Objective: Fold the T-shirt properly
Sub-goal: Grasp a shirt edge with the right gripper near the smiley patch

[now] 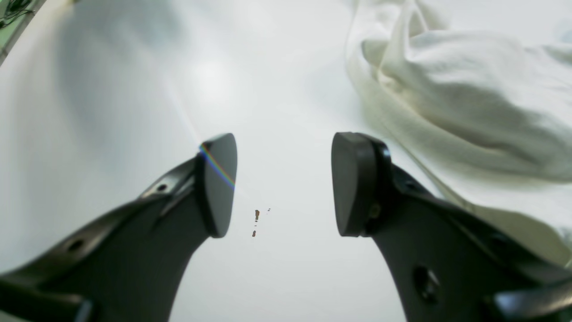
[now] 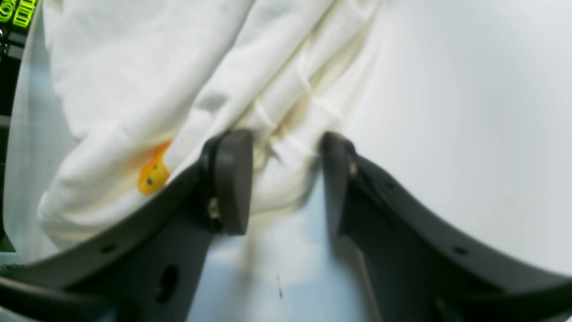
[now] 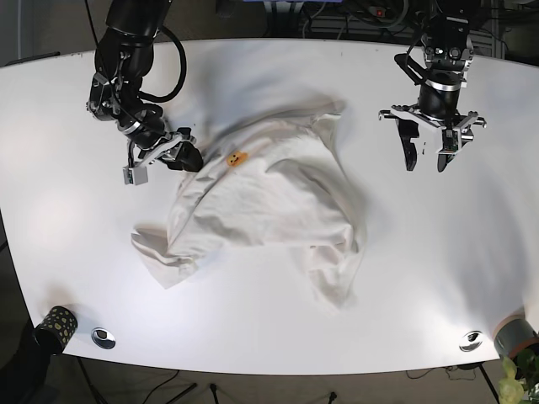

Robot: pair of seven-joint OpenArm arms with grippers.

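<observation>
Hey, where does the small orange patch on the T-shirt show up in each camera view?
Left wrist: not in view; only a bunched part of the T-shirt at upper right.
Right wrist: orange patch at left of centre, beside the right claw, whose jaws stand apart around a fold.
Base: orange patch at the shirt's upper left, near that claw.
Shared landmark: the white table.

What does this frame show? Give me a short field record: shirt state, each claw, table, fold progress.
shirt: white T-shirt crumpled, unfolded, lying mid-table; small orange mark near its upper left edge
left claw: open, over bare table, apart from the shirt
right claw: open, fabric edge between its fingers, not closed on it
table: white table
fold progress: no fold made yet
</observation>
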